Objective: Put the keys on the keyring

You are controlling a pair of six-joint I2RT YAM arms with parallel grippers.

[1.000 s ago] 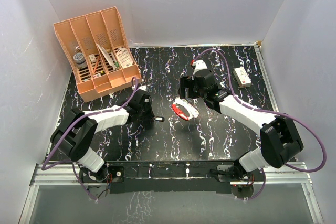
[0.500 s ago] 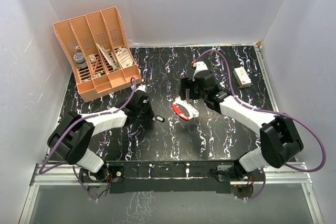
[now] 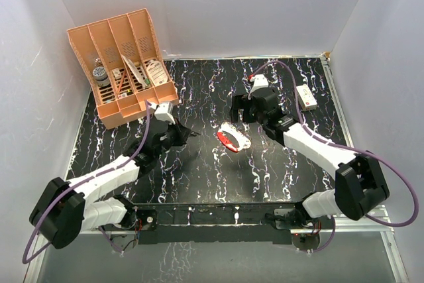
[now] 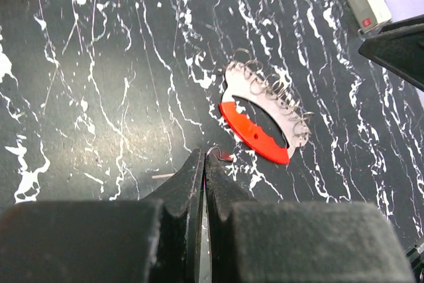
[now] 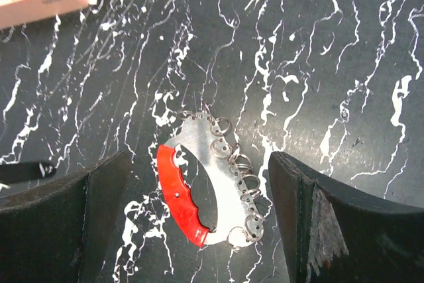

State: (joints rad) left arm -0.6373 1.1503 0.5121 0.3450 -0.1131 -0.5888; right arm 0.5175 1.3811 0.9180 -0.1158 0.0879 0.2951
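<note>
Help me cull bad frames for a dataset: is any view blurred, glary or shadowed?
Top external: even light, sharp, faint soft shadows on the black white-veined marble table. Left wrist: its shut fingers blurred up close, white oval keyring with red crescent sharp. Right wrist: dark fingers soft, keyring crisp.

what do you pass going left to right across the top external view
orange file rack → left gripper, jaws shut on the keys → keyring → small white box
</note>
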